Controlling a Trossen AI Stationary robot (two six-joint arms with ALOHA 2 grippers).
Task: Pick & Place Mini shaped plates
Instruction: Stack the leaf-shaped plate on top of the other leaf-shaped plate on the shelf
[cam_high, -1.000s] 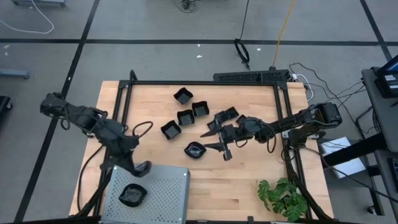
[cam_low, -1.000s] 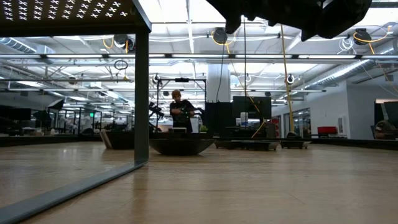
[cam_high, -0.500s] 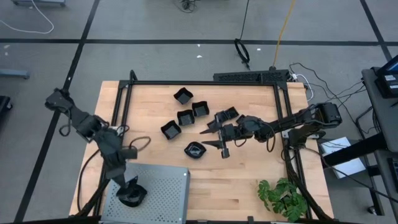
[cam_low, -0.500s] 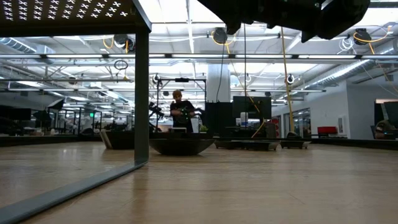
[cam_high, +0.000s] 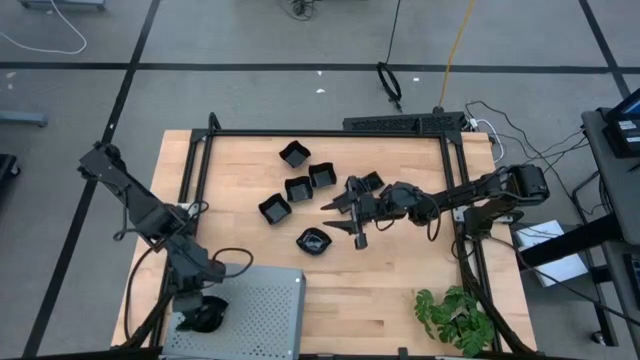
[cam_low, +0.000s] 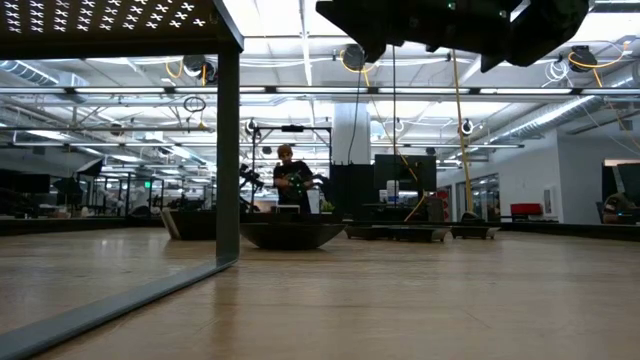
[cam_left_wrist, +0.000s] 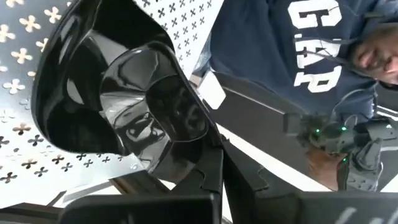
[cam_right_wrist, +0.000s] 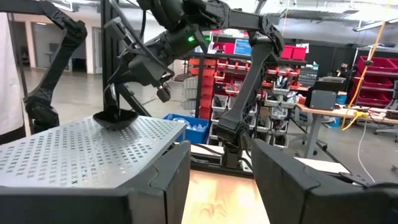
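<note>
One mini plate (cam_high: 209, 317), a glossy black dish, lies on the grey perforated tray (cam_high: 265, 310) at the table's near left. My left gripper (cam_high: 198, 306) points down at it, fingers close together; the left wrist view shows the plate (cam_left_wrist: 124, 93) large, the right wrist view (cam_right_wrist: 117, 117) from afar. Several more plates rest flat on the wood: (cam_high: 294, 154), (cam_high: 322, 175), (cam_high: 298, 188), (cam_high: 274, 208), (cam_high: 314, 241), and one (cam_high: 370, 181) partly under the right arm. My right gripper (cam_high: 345, 220) hovers open mid-table, right of them. My left gripper (cam_left_wrist: 227, 169) meets the plate at its rim (cam_left_wrist: 186, 157), slanting down from the far side. The fingers stand nearly together there. Whether the rim sits between them, I cannot tell. The plate rests on the tray.
A black frame (cam_high: 330, 133) borders the table's far and side edges. A green plant (cam_high: 455, 318) sits at the near right corner. The tray stands raised on legs (cam_low: 228, 150). A person in a navy sweatshirt (cam_left_wrist: 298, 50) is near the tray. Bare wood lies between tray and plant.
My left gripper has moved from the tray's far edge toward the near edge and down onto the plate on the tray. The right gripper has edged slightly toward the table's far side.
</note>
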